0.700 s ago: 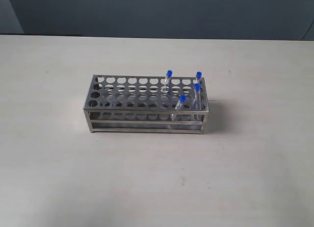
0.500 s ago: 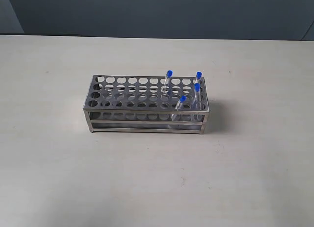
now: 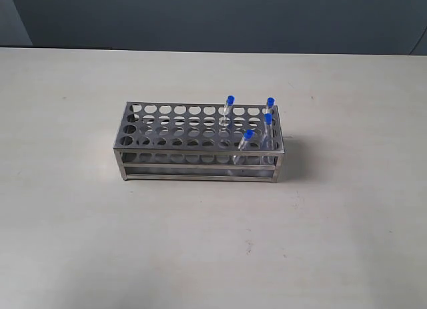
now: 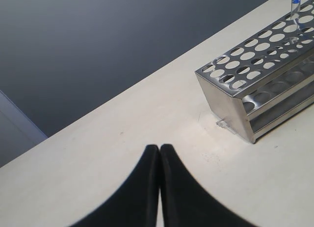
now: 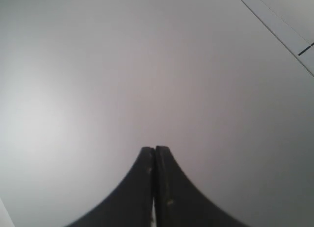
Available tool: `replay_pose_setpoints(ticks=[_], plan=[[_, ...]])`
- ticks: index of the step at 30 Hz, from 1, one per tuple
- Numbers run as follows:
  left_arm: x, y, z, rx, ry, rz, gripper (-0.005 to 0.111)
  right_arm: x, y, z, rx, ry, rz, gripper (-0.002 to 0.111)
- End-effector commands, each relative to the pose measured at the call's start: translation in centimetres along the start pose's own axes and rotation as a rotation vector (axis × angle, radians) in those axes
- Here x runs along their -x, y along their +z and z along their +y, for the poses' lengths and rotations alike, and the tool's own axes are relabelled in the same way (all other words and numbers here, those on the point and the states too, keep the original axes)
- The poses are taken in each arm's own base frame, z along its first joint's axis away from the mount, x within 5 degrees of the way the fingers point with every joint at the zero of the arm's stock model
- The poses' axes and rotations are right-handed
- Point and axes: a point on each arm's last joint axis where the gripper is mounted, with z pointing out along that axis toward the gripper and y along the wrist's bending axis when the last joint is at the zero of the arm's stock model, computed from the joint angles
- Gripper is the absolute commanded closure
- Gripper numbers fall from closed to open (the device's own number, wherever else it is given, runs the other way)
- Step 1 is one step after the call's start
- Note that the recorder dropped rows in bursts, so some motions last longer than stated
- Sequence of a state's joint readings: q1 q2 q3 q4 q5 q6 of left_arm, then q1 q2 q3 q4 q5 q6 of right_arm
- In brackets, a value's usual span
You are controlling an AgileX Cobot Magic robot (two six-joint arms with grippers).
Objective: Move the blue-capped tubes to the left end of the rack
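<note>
The grey metal rack point(image 3: 167, 126) stands mid-table in the exterior view. Several blue-capped tubes stand in its right end: one point(image 3: 228, 107) in the back row, one point(image 3: 269, 103) at the back right corner, one point(image 3: 267, 125) just in front of it, one point(image 3: 247, 141) leaning in the front row. Neither arm shows in the exterior view. In the left wrist view my left gripper point(image 4: 160, 147) is shut and empty above the table, apart from the rack's end point(image 4: 230, 107); one blue-capped tube point(image 4: 295, 4) shows there. My right gripper point(image 5: 155, 149) is shut and empty, facing a plain grey surface.
The pale table point(image 3: 213, 242) spreads all round the rack. A dark wall point(image 3: 213, 15) rises behind the table's far edge. A pale strip with a dark mark point(image 5: 289, 33) crosses one corner of the right wrist view.
</note>
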State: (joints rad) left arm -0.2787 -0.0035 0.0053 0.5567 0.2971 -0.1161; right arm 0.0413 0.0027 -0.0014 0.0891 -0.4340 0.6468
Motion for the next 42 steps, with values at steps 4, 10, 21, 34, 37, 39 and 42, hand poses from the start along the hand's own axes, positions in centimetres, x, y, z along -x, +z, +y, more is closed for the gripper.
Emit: replay_pose_setpoints(ticks=[4,10,21,34,37,39,42], plan=[[0.2,0.0,0.0,-0.003,-0.003,-0.011,0.106,0.2,0.0,0.1,0.009,-0.002,-0.022,0.109],[0.2,0.0,0.0,-0.003,-0.003,-0.011,0.106,0.4,-0.1,0.2,0.023,0.009,-0.05,0.109],[0.2,0.0,0.0,-0.003,-0.003,-0.011,0.106,2.4,2.7,3.1,-0.012,-0.33,0.151,0.109],[0.2,0.0,0.0,-0.003,-0.004,-0.007,0.106,-2.2,13.3,3.2,-0.106,-0.753,1.03,0.109],[0.2,0.0,0.0,-0.003,-0.004,-0.007,0.106,-6.3,15.0,3.6,-0.054,-0.747,1.304,0.109],[0.2,0.0,0.0,-0.003,-0.004,-0.007,0.106,-8.8,15.7,4.2,-0.016,-0.764,1.448,0.109],[0.2,0.0,0.0,-0.003,-0.004,-0.007,0.106,-11.8,16.7,5.0,0.034,-0.787,1.544,0.109]])
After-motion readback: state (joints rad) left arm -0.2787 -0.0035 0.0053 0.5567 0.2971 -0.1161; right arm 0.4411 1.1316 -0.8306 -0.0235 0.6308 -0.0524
